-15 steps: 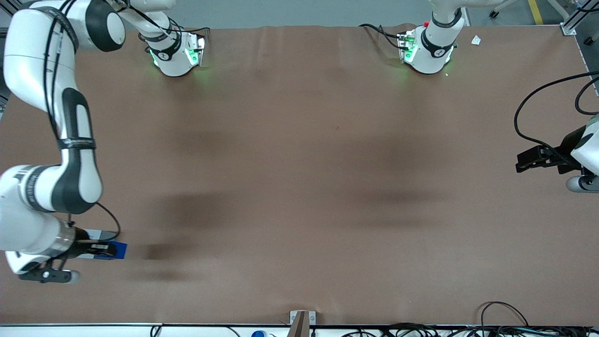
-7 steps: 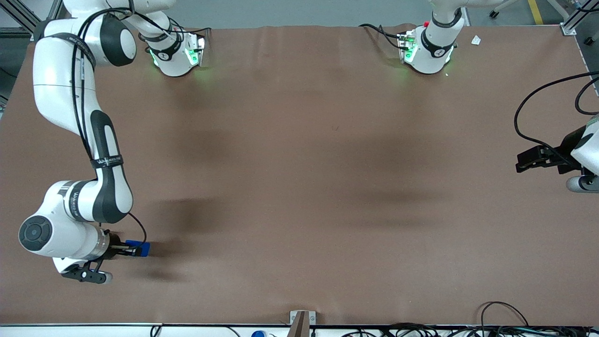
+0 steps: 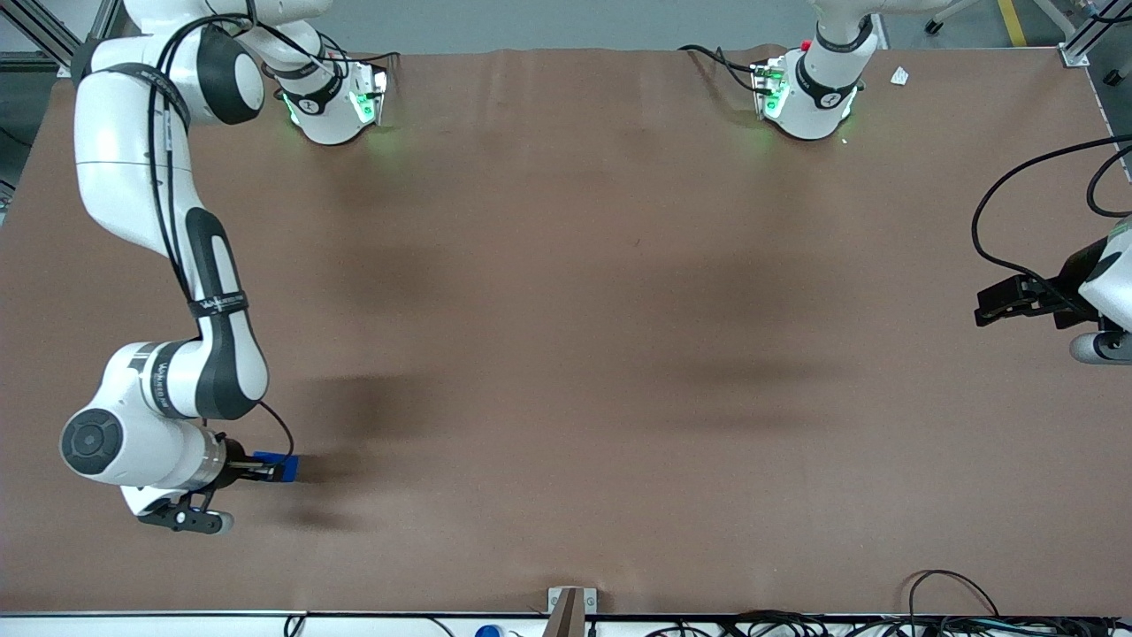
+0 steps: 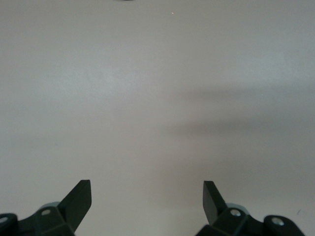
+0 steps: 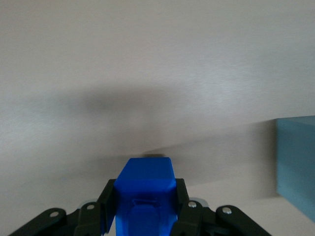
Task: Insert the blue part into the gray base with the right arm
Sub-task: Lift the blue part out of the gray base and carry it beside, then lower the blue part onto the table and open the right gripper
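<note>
My right arm's gripper point(image 3: 271, 469) is low over the brown table, close to the front camera at the working arm's end. It is shut on the blue part point(image 3: 283, 465), a small bright blue block. In the right wrist view the fingers point(image 5: 109, 196) press both sides of the blue part point(image 5: 145, 179), whose square recess faces the camera. The gripper point(image 5: 145, 201) holds it above the table. A pale gray-blue block, the gray base point(image 5: 297, 164), lies beside it in the wrist view. In the front view the arm hides the base.
The arm's white elbow and forearm point(image 3: 168, 389) hang over the table's working-arm end. The two arm bases point(image 3: 332, 97) point(image 3: 809, 88) stand farthest from the camera. A metal bracket point(image 3: 570, 603) sits at the table's near edge. Black cables point(image 3: 1008, 208) lie near the parked arm.
My gripper has carried the blue part sideways toward the parked arm's end, off the gray base that showed under it a second ago. The elbow has swung the same way.
</note>
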You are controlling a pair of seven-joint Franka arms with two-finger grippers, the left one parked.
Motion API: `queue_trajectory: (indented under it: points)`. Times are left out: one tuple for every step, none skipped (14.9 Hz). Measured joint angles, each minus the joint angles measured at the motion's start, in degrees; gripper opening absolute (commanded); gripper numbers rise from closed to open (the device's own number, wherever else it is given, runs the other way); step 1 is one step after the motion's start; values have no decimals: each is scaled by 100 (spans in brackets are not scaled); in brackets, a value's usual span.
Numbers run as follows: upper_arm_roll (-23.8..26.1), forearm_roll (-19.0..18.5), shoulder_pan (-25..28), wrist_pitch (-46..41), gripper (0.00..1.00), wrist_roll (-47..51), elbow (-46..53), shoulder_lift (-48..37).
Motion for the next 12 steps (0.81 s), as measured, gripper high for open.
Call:
queue_trajectory:
  points:
    - [0,-8,36,0,3,1,-2,0]
    - [0,-28,47,0,3,1,-6,0]
    - [-6,-72,46,-2,3,1,-24,2]
    - [-14,-99,45,0,5,1,-66,4]
    - [-21,-105,44,20,6,1,-114,5]
    - [-24,-105,45,65,6,1,-156,6]
    - [-25,-106,45,139,6,1,-184,9]
    - [-25,-106,45,235,7,1,-216,9]
    - [-25,-106,45,337,12,1,-262,9]
    - [-25,-106,45,359,36,1,-275,1]
    - [-25,-106,45,373,77,1,-282,1]
    - [-25,-106,45,376,100,1,-283,0]
